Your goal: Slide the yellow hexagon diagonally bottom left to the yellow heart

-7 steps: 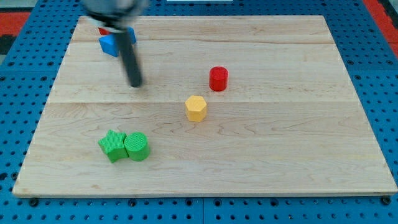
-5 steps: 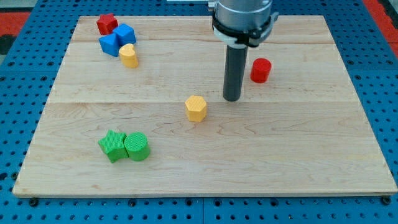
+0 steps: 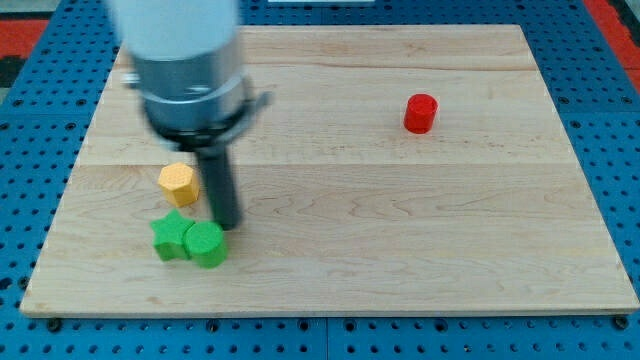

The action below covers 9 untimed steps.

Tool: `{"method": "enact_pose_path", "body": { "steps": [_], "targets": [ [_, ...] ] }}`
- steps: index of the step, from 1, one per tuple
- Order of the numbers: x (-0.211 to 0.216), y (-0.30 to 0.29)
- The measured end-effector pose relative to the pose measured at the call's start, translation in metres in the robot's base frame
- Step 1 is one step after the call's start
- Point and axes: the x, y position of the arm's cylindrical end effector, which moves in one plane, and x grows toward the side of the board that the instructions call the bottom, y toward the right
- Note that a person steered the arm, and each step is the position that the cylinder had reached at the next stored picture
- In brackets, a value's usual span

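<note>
The yellow hexagon (image 3: 177, 184) lies at the board's left, just above the green star. My tip (image 3: 229, 223) is down on the board, a little to the right of and below the hexagon, touching or nearly touching the top of the green cylinder (image 3: 205, 244). The yellow heart does not show; the arm's body covers the upper left of the board where it was.
A green star (image 3: 169, 238) sits against the green cylinder's left side near the view's bottom left. A red cylinder (image 3: 421, 113) stands at the upper right. The arm's grey housing (image 3: 185, 60) hides the upper-left corner of the board (image 3: 400, 220).
The yellow hexagon has gone from the board's middle to the left. The tip moved from right of it to lower left. The green pair shifted slightly left and down. The arm hides the upper-left blocks.
</note>
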Motion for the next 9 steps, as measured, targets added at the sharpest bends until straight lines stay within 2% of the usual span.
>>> {"method": "enact_pose_path", "body": {
  "steps": [1,2,3,4,5,6,7,8,9],
  "targets": [
    [-0.028,-0.059],
    [-0.061,-0.09],
    [-0.057,-0.065],
    [-0.022,-0.075],
    [-0.024,-0.004],
    [-0.093,-0.027],
    [-0.147,-0.076],
    [-0.124,-0.04],
    [-0.106,-0.049]
  ]
}}
